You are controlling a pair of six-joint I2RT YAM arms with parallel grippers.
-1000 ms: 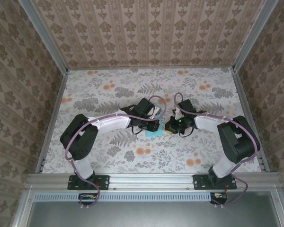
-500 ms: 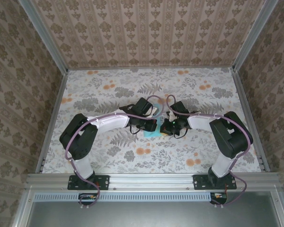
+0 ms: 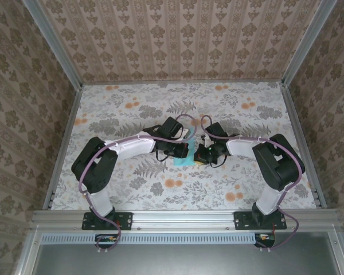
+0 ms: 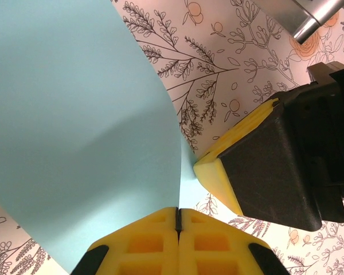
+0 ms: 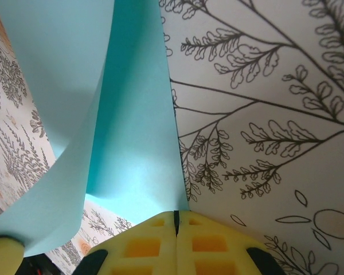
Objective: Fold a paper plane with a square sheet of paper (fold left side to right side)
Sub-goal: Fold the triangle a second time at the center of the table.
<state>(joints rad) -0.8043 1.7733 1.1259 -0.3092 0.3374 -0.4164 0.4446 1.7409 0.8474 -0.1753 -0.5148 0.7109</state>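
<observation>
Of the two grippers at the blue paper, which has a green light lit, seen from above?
The right gripper: a small green light glows on its black body; the left gripper, also pinching the paper, looks plain black.

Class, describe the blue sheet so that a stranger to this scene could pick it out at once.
Start at the flowered table, then look to its middle, where the left tool and right tool meet. The sheet curls up between them, pinched by both; it alone is plain light blue against the printed leaves.
</observation>
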